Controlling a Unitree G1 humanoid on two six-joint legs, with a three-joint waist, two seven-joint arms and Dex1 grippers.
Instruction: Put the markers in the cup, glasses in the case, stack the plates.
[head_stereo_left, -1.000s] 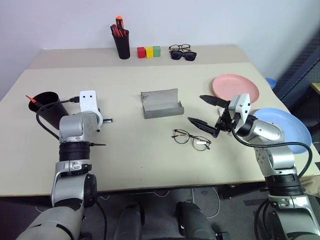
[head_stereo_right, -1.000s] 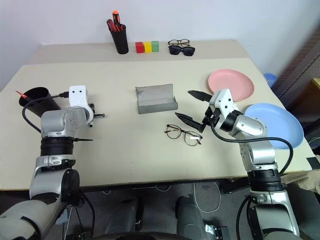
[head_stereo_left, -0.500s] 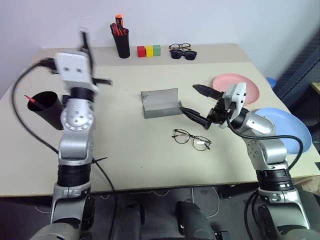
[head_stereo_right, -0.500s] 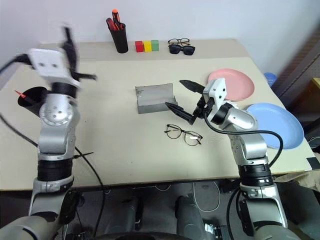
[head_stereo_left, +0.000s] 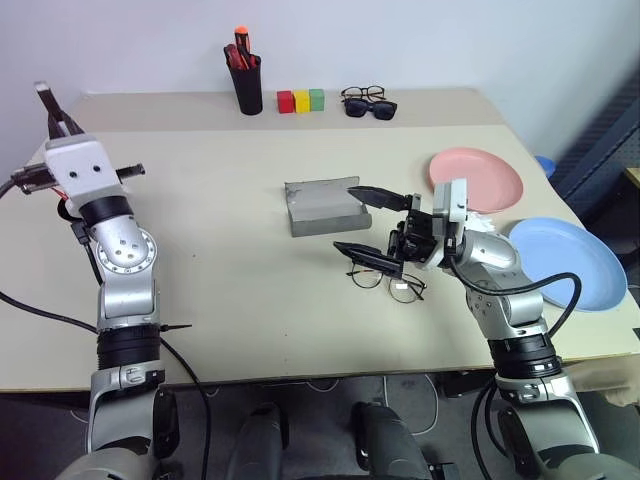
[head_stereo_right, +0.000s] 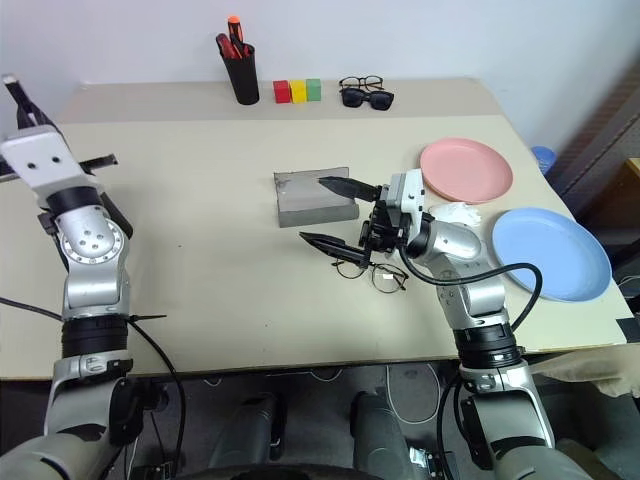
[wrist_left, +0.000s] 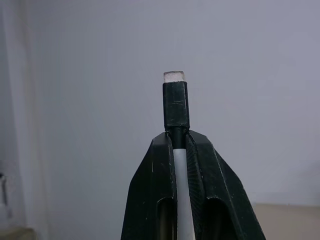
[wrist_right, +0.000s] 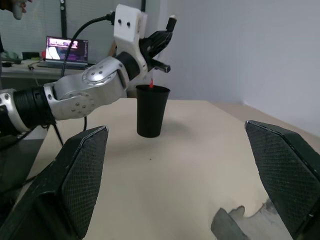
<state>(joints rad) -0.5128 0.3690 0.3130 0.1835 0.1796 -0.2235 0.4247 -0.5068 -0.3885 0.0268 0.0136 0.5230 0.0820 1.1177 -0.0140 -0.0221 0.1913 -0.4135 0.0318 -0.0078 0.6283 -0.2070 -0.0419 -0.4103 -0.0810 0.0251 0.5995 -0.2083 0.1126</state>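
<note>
While raised since before, left gripper (wrist_left: 177, 150) clamps white marker (wrist_left: 176, 107) above the cup (wrist_right: 151, 111). Right gripper (head_stereo_left: 362, 222), jaws wide, now over glasses (head_stereo_left: 385, 282) beside case (head_stereo_left: 320, 206).

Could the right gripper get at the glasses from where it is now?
Not from here: the right gripper is open but well above the glasses and pointing about level, with nothing between them; the case sits clear behind.

A broad beige table (head_stereo_left: 230, 300) fills the middle of the room, butted against a plain pale wall (head_stereo_left: 420, 40). Beyond it in the right wrist view, a side desk (wrist_right: 30, 67) carries an open laptop (wrist_right: 64, 50), screen lit. Dark floor (head_stereo_left: 320, 400) and loose cables (head_stereo_left: 420, 400) beneath.
</note>
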